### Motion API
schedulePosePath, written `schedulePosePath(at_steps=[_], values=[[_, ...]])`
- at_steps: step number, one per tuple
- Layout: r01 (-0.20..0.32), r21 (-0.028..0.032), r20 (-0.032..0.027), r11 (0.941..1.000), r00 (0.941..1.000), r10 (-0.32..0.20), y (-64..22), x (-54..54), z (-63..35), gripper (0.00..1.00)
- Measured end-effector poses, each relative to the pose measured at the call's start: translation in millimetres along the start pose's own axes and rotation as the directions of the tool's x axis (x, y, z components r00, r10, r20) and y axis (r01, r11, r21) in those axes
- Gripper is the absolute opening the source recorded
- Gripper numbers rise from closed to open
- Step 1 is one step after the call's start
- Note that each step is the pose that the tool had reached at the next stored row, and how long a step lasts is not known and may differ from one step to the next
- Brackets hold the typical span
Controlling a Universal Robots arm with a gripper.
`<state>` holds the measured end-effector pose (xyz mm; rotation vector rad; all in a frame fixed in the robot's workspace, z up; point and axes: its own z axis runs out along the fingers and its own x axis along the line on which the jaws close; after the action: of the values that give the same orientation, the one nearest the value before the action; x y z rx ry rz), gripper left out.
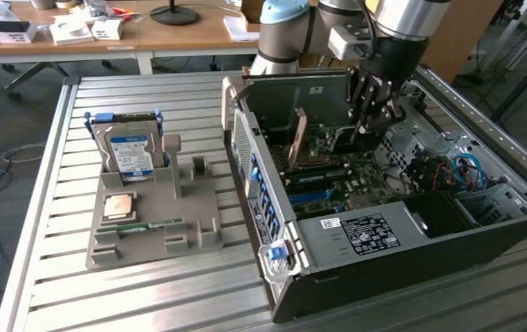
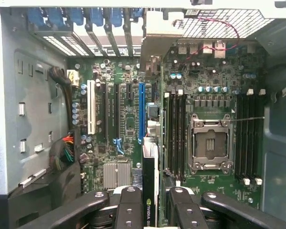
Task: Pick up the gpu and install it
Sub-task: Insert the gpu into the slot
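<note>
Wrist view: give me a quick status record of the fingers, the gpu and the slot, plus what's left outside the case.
fingers: closed on the gpu
gpu: held edge-on, over the motherboard
blue slot: empty, right beside the gpu
seated: cannot tell
drive: upright on the tray, outside the case

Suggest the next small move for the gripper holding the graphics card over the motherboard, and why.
Probably a short, slow descent. The gripper is shut on the flat gpu card with its black cooler, held edge-on above the green motherboard, roughly in line with the long blue plastic slot and not yet seated.
</note>
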<state>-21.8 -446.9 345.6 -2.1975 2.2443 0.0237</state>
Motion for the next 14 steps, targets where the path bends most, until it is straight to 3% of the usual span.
schedulePosePath(at_steps=[14], values=[[0.002, 0.0, -0.0001, 1.0, 1.0, -0.002, 3.8, 2.9, 17.7, 0.27]])
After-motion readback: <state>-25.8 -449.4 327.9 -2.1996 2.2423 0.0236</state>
